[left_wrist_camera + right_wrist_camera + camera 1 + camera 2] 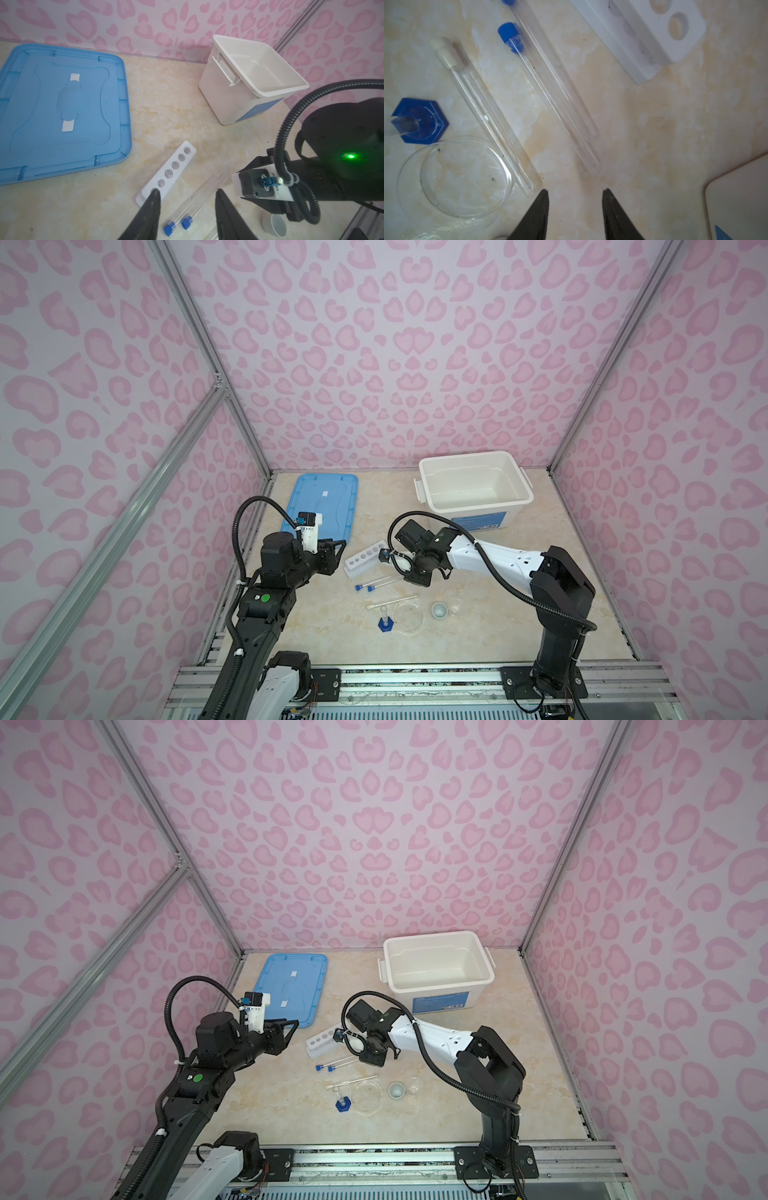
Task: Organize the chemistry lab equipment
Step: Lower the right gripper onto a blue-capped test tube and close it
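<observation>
A white six-hole rack [365, 558] lies mid-table. Two blue-capped test tubes [374, 585] lie side by side in front of it, and a white-capped tube [392, 601] lies nearer still. A tiny blue-based cylinder [384, 624], a clear petri dish [409, 616] and a small white cup [439, 610] sit near the front. My right gripper [575, 190] hangs open and empty just off the tubes' rounded ends [591, 166]. My left gripper [187, 192] is open and empty, raised left of the rack [168, 172].
A big white bin [473, 485] stands open at the back right. Its blue lid [320, 506] lies flat at the back left, just behind my left gripper. Pink patterned walls close in three sides, and a metal rail runs along the front.
</observation>
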